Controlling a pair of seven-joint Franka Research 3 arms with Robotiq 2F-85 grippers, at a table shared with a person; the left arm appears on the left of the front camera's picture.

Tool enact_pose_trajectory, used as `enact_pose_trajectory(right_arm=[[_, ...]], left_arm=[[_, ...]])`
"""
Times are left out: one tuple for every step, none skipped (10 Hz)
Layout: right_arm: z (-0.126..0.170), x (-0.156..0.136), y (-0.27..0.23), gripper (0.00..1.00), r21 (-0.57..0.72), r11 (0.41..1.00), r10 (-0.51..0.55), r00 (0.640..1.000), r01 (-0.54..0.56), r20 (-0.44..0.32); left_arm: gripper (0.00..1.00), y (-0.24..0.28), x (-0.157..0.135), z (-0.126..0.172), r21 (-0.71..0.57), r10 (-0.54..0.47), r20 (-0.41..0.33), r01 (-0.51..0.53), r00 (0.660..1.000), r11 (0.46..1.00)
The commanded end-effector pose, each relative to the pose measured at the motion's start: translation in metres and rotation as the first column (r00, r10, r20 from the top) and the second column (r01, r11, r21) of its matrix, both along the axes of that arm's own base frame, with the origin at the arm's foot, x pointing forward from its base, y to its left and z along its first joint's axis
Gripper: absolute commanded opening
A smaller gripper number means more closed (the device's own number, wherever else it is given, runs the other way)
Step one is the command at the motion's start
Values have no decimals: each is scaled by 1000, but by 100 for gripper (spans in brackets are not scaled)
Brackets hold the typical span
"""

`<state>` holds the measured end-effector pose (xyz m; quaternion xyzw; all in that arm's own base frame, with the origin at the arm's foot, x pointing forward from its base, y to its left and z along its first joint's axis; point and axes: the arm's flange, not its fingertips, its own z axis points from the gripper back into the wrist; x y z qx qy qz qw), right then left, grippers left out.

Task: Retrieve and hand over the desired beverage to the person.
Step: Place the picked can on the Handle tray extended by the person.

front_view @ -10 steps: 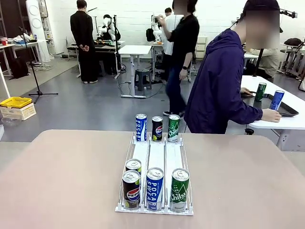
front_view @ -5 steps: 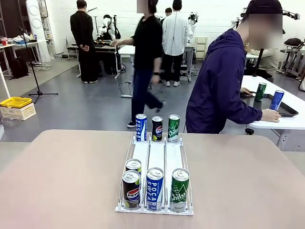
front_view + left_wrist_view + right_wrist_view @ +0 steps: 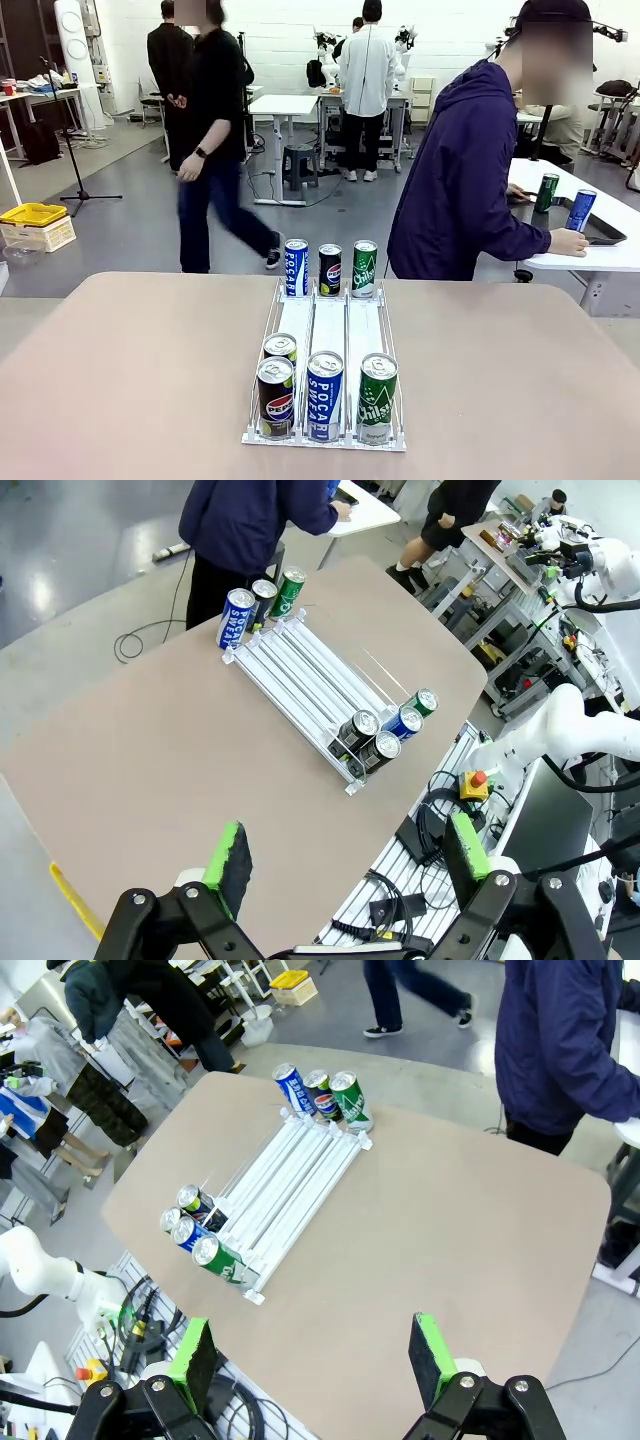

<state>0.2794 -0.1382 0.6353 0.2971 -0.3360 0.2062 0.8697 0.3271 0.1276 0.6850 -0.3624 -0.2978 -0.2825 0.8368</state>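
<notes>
The rack point(image 3: 327, 330), a white wire frame with three lanes, lies along the middle of the tan table point(image 3: 130, 370) and serves as the reference for all positions.

At the rack's near end stand four cans: a dark cola can point(image 3: 276, 397) in the left lane with a second can point(image 3: 280, 349) directly behind it, a blue can point(image 3: 325, 395) in the middle lane, and a green can point(image 3: 377, 396) in the right lane. At the rack's far end stand three more: a blue can point(image 3: 296, 267), a dark cola can point(image 3: 330, 269) and a green can point(image 3: 365, 268), side by side. The lanes between the two groups are bare.

The person point(image 3: 460, 170) in the dark hooded jacket stands beyond the rack's far end, to its right, turned away toward a side table point(image 3: 610, 255), with one hand point(image 3: 570, 242) resting on it. On that side table stand a green can point(image 3: 546, 192) and a blue can point(image 3: 581, 210).

Other people stand or walk on the floor well beyond the rack's far end.

The left tool point(image 3: 345, 855) is high above the table edge on the near-left side of the rack, jaws fully apart, holding nothing. The right tool point(image 3: 315, 1355) is high above the near-right table edge, jaws fully apart, holding nothing. Nothing stands between either tool and the rack.
</notes>
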Motion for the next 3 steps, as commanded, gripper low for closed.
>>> enact_pose_trajectory(right_arm=[[0, 2, 1, 100, 26, 999, 23, 1000, -24, 21], [0, 2, 1, 100, 26, 999, 23, 1000, -24, 21], [0, 2, 1, 100, 26, 999, 23, 1000, -24, 21]], left_arm=[[100, 0, 0, 1, -6, -5, 9, 5, 1000, 1000], [100, 0, 0, 1, -6, -5, 9, 5, 1000, 1000], [100, 0, 0, 1, -6, -5, 9, 5, 1000, 1000]])
